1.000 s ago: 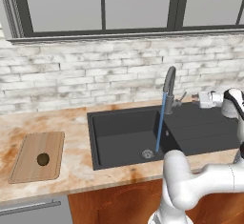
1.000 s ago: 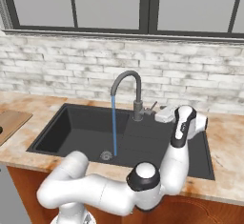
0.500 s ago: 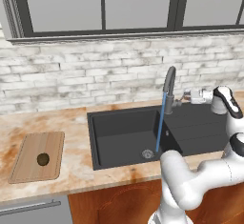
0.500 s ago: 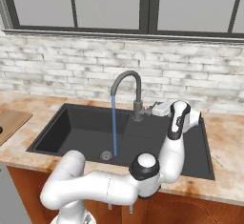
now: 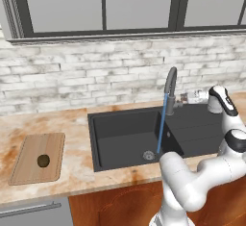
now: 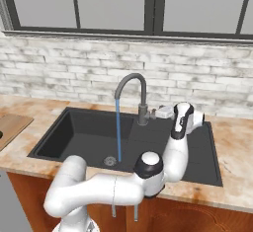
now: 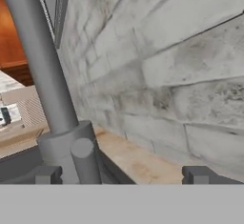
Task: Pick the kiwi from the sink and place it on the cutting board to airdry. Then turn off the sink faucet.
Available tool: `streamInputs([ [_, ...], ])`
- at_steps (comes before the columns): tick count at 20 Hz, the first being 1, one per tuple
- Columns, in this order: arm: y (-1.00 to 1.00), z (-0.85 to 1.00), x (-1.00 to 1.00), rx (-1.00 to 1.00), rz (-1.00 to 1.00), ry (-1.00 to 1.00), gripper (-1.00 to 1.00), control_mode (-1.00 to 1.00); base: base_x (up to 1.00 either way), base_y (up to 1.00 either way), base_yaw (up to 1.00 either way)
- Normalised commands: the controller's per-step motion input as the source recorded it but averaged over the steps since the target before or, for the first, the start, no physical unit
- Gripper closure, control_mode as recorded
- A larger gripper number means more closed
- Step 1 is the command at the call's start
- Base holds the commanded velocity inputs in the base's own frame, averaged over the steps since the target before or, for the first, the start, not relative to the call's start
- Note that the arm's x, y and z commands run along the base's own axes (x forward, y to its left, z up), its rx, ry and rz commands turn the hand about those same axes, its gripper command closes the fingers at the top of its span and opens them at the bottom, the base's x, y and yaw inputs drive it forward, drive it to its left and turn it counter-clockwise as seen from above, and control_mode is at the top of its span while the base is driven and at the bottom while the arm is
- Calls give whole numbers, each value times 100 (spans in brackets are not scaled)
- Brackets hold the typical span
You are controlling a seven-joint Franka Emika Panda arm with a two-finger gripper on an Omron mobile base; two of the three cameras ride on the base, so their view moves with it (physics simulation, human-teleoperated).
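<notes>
I judge step 1 of 2 done: the small oval brownish-olive kiwi [image 5: 43, 160] lies on the rectangular light wooden cutting board [image 5: 52, 143], far left on the counter and well apart from the large matte black sink [image 5: 113, 124]. Step 2 is left, since a thin blue water stream [image 5: 162, 126] runs from the tip of the tall dark grey arched faucet [image 5: 169, 83] down to the round metal drain [image 6: 109, 161].

My 2-finger gripper [image 7: 121, 174] sits just right of the faucet base with its fingertips [image 7: 198, 173] spread wide, pinching nothing; the small side lever [image 7: 87, 163] stands between them, nearer the left one.

The gripper points left toward the faucet. The spout's arch reaches out from the brick wall over the basin. The board's long axis runs near to far.
</notes>
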Motion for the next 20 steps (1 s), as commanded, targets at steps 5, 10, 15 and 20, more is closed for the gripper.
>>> streamInputs([
  [5, 100, 3, 0, -7, 17, 0, -100, -100, 0, 0, 0],
  [10, 100, 17, 0, -14, 14, -5, -100, -100, 0, 0, 0],
  [15, 100, 10, -1, -22, 10, -9, -100, -100, 0, 0, 0],
  [20, 98, 2, -8, -21, 3, -12, -100, -100, 0, 0, 0],
])
